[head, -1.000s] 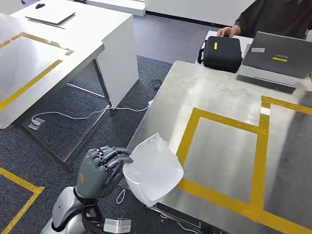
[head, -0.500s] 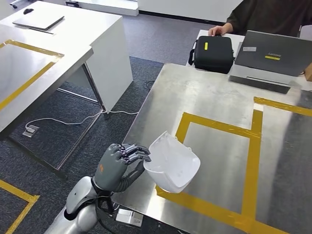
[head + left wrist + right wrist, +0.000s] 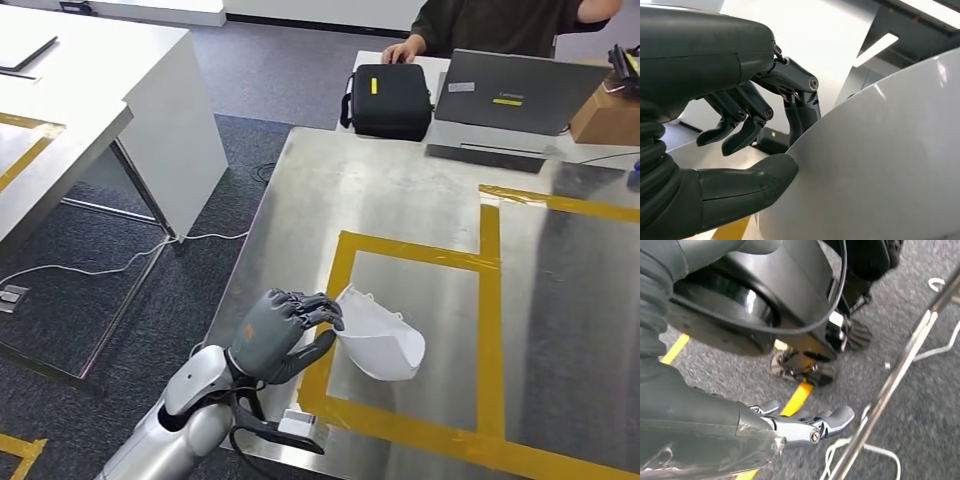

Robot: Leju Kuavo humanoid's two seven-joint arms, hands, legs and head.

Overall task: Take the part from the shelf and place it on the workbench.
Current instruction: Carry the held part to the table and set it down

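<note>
The part (image 3: 381,340) is a white, curved, shell-like piece. It lies low over the steel workbench (image 3: 392,190), at the near left corner of a square marked in yellow tape (image 3: 489,240). Whether it rests on the surface is unclear. My left hand (image 3: 279,330) pinches the part's left rim. In the left wrist view the thumb (image 3: 753,182) presses under the white shell (image 3: 885,160) and the dark fingers (image 3: 798,95) hook over its edge. My right hand (image 3: 753,435) hangs near the floor with its fingers stretched out and holds nothing.
At the workbench's far side are a black case (image 3: 383,98), an open grey laptop (image 3: 509,90) and a cardboard box (image 3: 607,115); a person (image 3: 490,20) sits behind them. A white desk (image 3: 90,90) stands to the left, and cables (image 3: 90,265) lie on the carpet.
The camera has swung, shifting the whole scene left. My left hand has carried the part from beyond the workbench's near edge in over the surface, lower, into the taped square.
</note>
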